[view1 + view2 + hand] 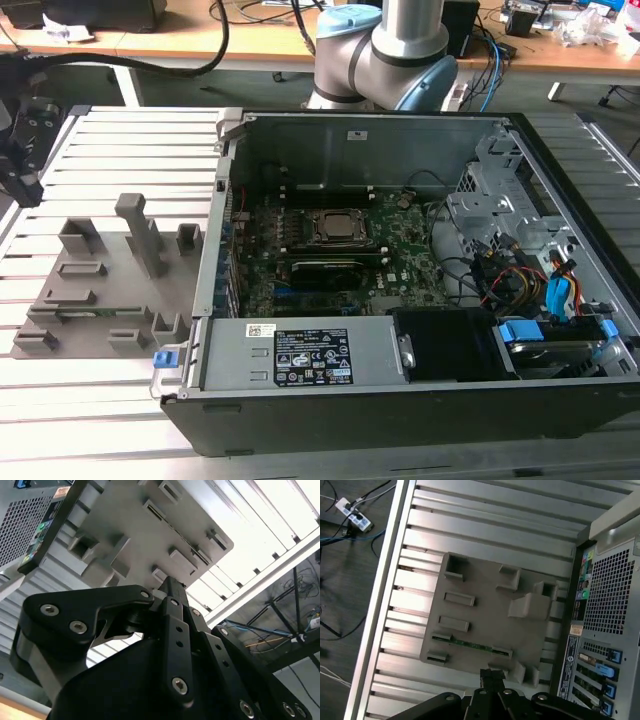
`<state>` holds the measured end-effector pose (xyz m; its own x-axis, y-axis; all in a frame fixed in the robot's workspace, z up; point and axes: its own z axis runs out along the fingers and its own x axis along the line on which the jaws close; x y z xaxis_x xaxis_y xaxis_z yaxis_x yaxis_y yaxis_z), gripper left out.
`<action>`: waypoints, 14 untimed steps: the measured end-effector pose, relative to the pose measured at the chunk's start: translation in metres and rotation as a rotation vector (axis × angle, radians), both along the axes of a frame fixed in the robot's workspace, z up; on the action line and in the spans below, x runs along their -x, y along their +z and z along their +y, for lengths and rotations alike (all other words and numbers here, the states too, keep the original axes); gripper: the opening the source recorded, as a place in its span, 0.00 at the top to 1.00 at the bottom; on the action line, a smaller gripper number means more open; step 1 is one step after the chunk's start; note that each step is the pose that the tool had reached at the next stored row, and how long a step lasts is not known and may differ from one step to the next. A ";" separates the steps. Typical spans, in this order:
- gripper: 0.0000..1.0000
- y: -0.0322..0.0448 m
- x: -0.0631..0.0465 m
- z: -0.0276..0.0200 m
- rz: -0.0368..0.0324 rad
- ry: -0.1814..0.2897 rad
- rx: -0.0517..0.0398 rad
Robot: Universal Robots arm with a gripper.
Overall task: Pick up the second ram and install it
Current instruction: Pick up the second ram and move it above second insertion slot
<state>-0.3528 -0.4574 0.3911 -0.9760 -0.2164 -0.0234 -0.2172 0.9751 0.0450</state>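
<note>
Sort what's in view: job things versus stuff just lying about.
Job: ram, hand, fixture holding the ram, motherboard, open case.
Lying about: power strip, floor cables, papers.

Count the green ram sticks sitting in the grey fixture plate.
1. The ram stick sits in the grey fixture plate, spanning two slotted blocks near one long edge. In the first wrist view the plate's other slots look empty, so none seems hidden.
</note>
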 end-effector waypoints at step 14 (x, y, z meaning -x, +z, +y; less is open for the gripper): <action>0.89 0.0000 0.000 0.0000 0.0000 0.200 0.0000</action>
